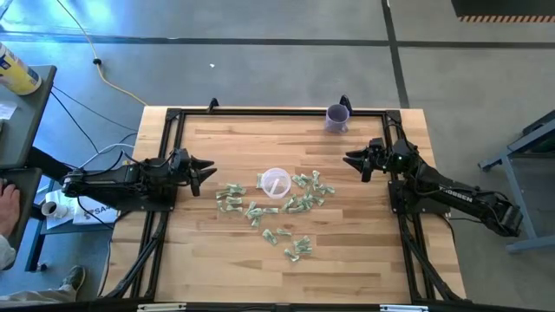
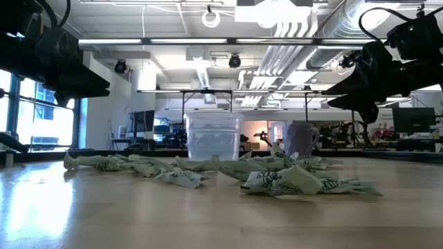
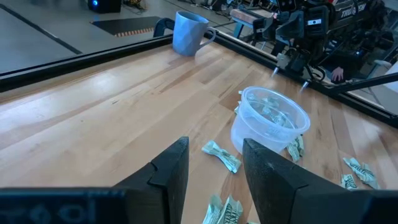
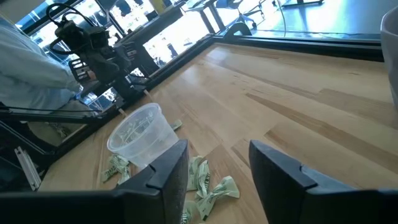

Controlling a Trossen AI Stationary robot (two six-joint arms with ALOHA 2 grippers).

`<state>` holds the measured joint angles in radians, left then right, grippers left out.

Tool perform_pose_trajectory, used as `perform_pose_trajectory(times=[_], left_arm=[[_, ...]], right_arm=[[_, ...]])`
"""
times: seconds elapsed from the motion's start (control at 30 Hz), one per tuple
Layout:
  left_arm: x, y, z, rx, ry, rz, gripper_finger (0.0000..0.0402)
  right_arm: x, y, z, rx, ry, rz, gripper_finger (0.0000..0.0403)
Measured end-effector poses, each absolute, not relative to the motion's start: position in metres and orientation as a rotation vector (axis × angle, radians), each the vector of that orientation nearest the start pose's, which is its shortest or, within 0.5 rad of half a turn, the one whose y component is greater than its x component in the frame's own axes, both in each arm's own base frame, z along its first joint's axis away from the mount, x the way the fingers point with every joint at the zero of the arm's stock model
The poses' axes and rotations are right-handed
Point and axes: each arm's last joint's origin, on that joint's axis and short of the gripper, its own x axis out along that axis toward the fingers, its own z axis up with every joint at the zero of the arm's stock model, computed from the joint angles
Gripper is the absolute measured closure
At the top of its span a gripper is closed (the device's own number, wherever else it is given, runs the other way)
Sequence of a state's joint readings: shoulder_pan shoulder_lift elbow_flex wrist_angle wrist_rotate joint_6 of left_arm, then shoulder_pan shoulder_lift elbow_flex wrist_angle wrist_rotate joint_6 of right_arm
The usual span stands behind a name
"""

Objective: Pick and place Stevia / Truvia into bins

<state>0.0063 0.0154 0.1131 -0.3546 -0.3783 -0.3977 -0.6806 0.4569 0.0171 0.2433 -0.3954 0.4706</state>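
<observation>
A wooden bench [image 1: 225, 251] fills the middle of the overhead frame, edged by a black metal frame. Near its centre sits a small round translucent cup [image 1: 275, 183], upright and wide-mouthed, with a few packets visible inside it in the left wrist view. Around the cup lies a loose scatter of green and white sweetener packets [image 1: 299, 249]: a cluster to the left of the cup, another to the right of it, and more trailing toward the lower centre of the frame. Some lie just beside the cup's base; many look crumpled.

The left claw [image 1: 208, 165] sits at centre left of the overhead frame, pointing right toward the packets, held above the bench, its fingers apart with nothing between them. The right claw [image 1: 350, 159] sits at centre right, pointing left toward the cup, also raised, its fingers apart and empty. Both claws are well apart from the cup and packets.

A purple mug [image 1: 337, 116] stands at the upper edge of the bench, right of centre. At the far left edge of the frame, a person's hand [image 1: 8, 206] rests on a side table.
</observation>
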Motion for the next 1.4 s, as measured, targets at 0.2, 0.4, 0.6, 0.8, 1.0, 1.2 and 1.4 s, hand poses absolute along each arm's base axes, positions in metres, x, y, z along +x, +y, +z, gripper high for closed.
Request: perform_pose_trajectory(times=[0.2,0.4,0.6,0.8,1.0,1.2,1.4], left_arm=[[0.0855,0.0113,0.1672,-0.343,0.174,0.427,0.0218],[0.0855,0.0112,0.1672,-0.343,0.174,0.427,0.0218],[0.0855,0.0113,0.1672,-0.343,0.174,0.428,0.0218],[0.0855,0.0113,0.1672,-0.343,0.174,0.428,0.0218],[0.0855,0.0112,0.1672,-0.343,0.174,0.427,0.0218],[0.0855,0.0113,0.1672,-0.343,0.174,0.427,0.0218],[0.0855,0.0113,0.1671,-0.343,0.174,0.427,0.0218]], right_arm=[[0.1026,-0.0687,0.1515,0.567,0.100,-0.320,0.0245],[0.1026,-0.0687,0.1515,0.567,0.100,-0.320,0.0240],[0.1026,-0.0687,0.1515,0.567,0.100,-0.320,0.0246],[0.1026,-0.0687,0.1516,0.567,0.099,-0.320,0.0243],[0.1026,-0.0687,0.1514,0.568,0.100,-0.320,0.0241],[0.1026,-0.0687,0.1516,0.567,0.099,-0.320,0.0247],[0.1026,-0.0687,0.1515,0.567,0.100,-0.320,0.0241]])
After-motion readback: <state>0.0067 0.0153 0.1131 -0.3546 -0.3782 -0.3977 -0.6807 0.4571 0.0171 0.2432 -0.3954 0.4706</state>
